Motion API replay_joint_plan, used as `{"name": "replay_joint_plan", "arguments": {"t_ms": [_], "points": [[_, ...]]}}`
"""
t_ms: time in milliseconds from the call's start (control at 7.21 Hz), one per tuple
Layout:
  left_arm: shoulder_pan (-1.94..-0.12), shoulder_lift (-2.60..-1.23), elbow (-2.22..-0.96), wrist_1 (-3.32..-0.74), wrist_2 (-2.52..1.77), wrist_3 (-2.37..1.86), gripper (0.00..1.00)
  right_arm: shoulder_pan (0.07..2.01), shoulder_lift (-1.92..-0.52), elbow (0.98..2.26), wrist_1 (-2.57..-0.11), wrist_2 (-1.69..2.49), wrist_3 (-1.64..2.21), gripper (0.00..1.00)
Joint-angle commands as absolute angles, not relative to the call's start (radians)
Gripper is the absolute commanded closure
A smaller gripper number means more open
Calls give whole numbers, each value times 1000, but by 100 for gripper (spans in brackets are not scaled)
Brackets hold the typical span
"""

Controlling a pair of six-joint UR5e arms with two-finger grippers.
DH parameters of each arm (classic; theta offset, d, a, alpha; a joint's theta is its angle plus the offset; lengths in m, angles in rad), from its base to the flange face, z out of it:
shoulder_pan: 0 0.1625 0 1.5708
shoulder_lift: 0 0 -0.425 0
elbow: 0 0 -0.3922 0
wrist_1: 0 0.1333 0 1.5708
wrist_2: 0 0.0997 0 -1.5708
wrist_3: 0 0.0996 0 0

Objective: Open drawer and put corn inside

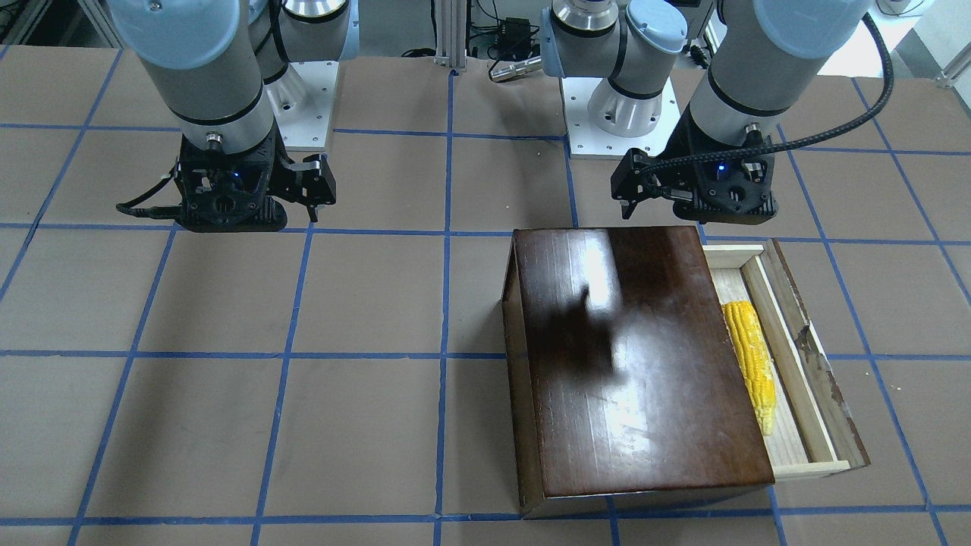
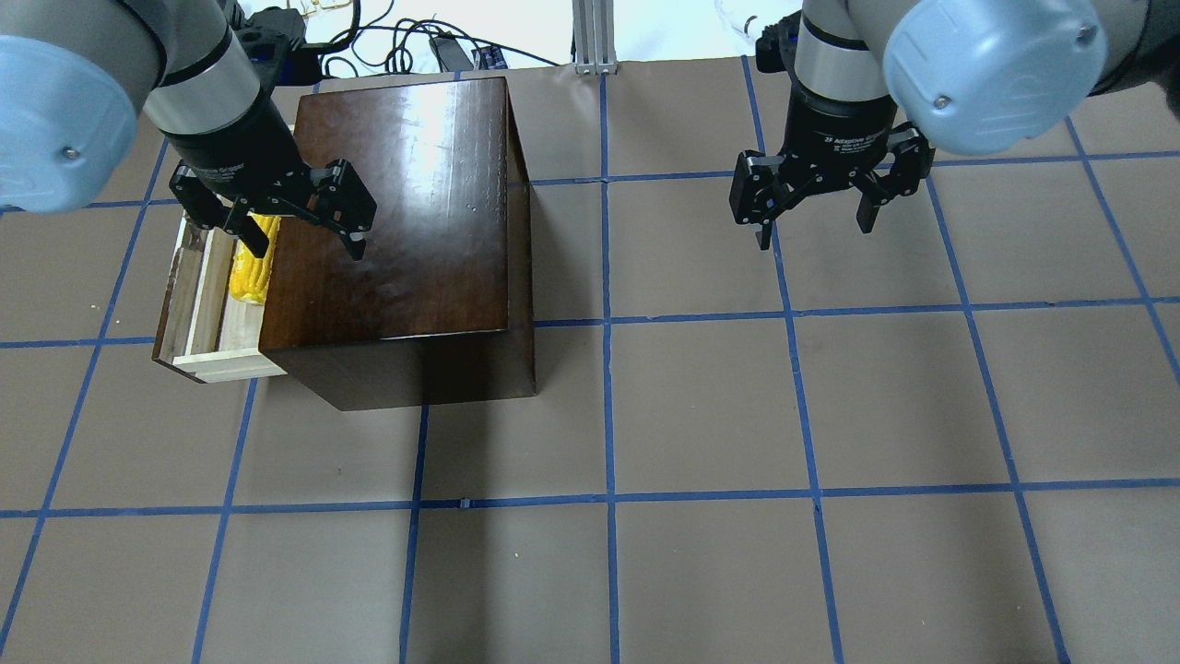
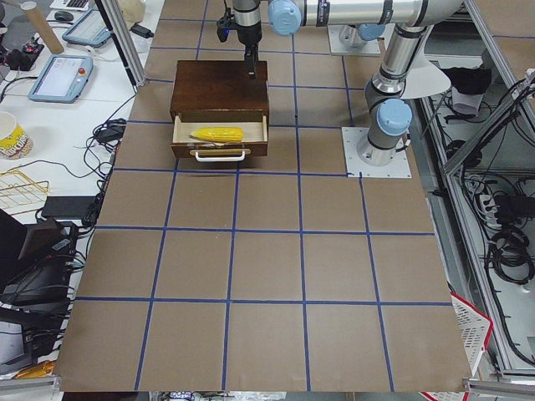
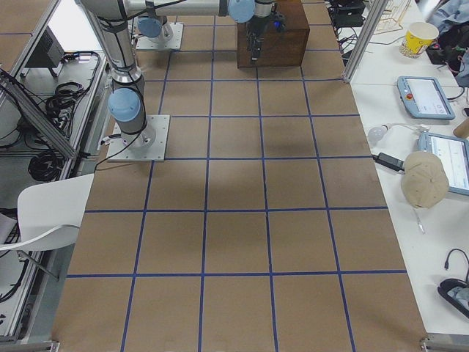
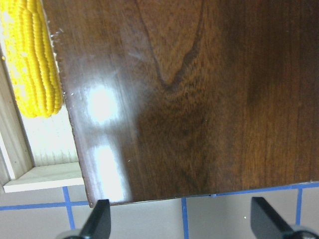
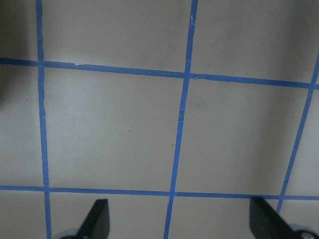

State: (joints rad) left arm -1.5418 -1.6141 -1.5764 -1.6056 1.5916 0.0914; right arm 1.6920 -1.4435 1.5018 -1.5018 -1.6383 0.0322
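Observation:
The drawer (image 1: 815, 356) is pulled part way out of the glossy dark-brown box (image 1: 637, 356). The yellow corn (image 1: 751, 364) lies lengthwise in the drawer's pale tray, seen also in the overhead view (image 2: 247, 277) and the left wrist view (image 5: 32, 64). My left gripper (image 2: 304, 242) is open and empty. It hovers above the box's top edge next to the drawer, with the box top (image 5: 199, 99) under it. My right gripper (image 2: 813, 231) is open and empty above bare table, well away from the box.
The table is brown with a blue tape grid (image 6: 182, 124). The two arm bases (image 1: 622, 121) stand on white plates behind the box. Cables and gear lie past the far table edge (image 2: 442, 46).

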Motion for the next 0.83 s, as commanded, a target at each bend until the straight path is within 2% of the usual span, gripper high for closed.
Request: {"name": "replay_joint_plan", "arguments": {"t_ms": [0,694], "points": [[-1543,-1615,-1571,-1605,1591,91,0,1692,-1443,1502,-1502,-1638,32,0],[-1543,-1609,-1575,-1605,1580,92,0,1692,-1443,1502,-1502,-1638,32,0]]}}
